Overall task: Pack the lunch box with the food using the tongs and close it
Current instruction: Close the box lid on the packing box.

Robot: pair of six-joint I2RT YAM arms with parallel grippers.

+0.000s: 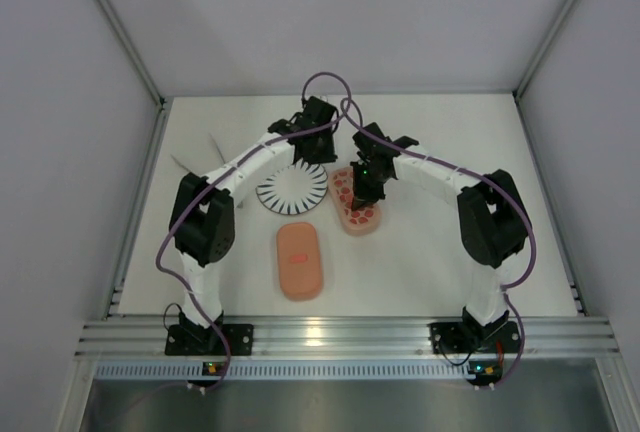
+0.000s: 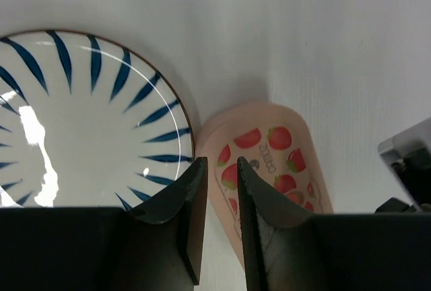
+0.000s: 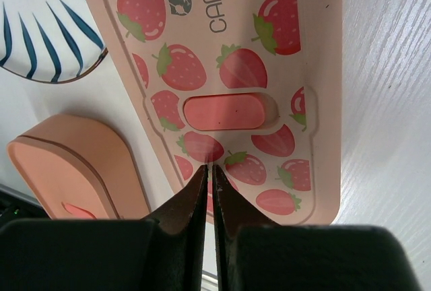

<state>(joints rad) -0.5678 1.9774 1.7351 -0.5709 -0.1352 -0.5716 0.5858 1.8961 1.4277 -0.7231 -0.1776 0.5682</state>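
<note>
2 grippers sit over the far-middle of the table [image 1: 450, 132]. Left gripper [image 2: 222, 166]: jaws narrow, nothing between, hanging where the striped plate [image 2: 87, 136] rim runs just beside the strawberry lid [image 2: 269, 163]. Right gripper [image 3: 210, 170]: jaws pressed together, empty, tips over that lid's end. Pink box [image 1: 300, 260], red-marked lid on top, lies nearer the bases, apart. Tongs [image 1: 216, 148] lie near the left wall. Widest bare stretch: right of the lid.

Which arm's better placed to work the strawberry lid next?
Right, likely. The right tool, shut, sits directly over the strawberry lid by its centre tab; the left tool is at the lid's end, beside the striped plate.
</note>
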